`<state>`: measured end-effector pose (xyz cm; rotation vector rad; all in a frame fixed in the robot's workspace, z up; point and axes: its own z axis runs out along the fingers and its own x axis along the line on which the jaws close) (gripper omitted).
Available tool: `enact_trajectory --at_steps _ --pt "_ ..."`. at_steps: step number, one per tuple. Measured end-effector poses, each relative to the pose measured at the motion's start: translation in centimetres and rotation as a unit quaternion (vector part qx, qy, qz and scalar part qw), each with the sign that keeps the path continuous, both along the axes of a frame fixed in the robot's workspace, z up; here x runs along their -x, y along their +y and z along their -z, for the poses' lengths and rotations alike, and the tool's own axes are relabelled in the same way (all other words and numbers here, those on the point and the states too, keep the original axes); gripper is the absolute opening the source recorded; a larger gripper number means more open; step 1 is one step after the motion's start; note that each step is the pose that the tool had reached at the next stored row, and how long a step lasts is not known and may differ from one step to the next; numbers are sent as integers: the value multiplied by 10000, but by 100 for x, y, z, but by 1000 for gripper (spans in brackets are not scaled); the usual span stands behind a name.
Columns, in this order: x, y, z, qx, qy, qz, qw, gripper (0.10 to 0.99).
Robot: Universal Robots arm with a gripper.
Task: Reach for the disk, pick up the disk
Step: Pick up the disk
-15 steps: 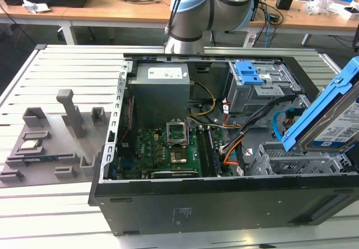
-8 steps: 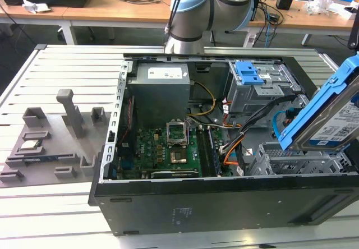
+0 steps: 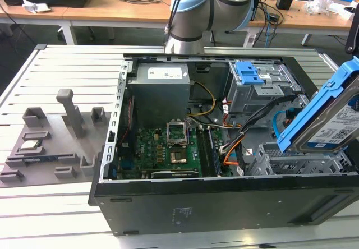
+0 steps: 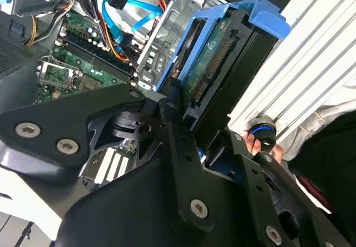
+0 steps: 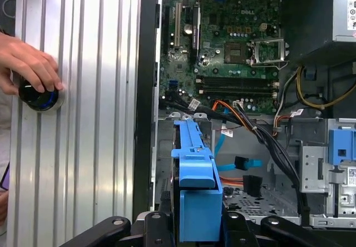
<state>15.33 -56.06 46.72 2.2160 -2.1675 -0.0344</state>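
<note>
The disk (image 3: 331,123) is a silver hard drive with a printed label and a blue plastic frame. It hangs tilted above the open computer case (image 3: 224,204), at the exterior view's right. In both wrist views my gripper (image 5: 194,231) is shut on the disk (image 5: 196,186), with a black finger (image 5: 151,225) on each side of the blue frame. In the second wrist view the disk (image 4: 219,63) shows its green circuit side and connector, clamped in the gripper (image 4: 206,127) above the metal drive cage (image 4: 167,41).
Inside the case lie the motherboard (image 3: 168,148), power supply (image 3: 160,89), orange and blue cables (image 5: 236,163) and a blue latch piece (image 3: 249,72). A grey fixture plate (image 3: 50,142) sits at the exterior view's left. A person's hand (image 5: 28,63) rests on a black knob (image 5: 38,98) on the slatted table.
</note>
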Motion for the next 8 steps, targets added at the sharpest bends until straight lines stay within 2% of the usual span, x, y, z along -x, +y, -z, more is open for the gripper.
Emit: enact_trajectory --at_steps 6,8 --pt "15 76 24 1 0 -1 10000 361" --pt "15 86 25 2 0 -1 10000 361"
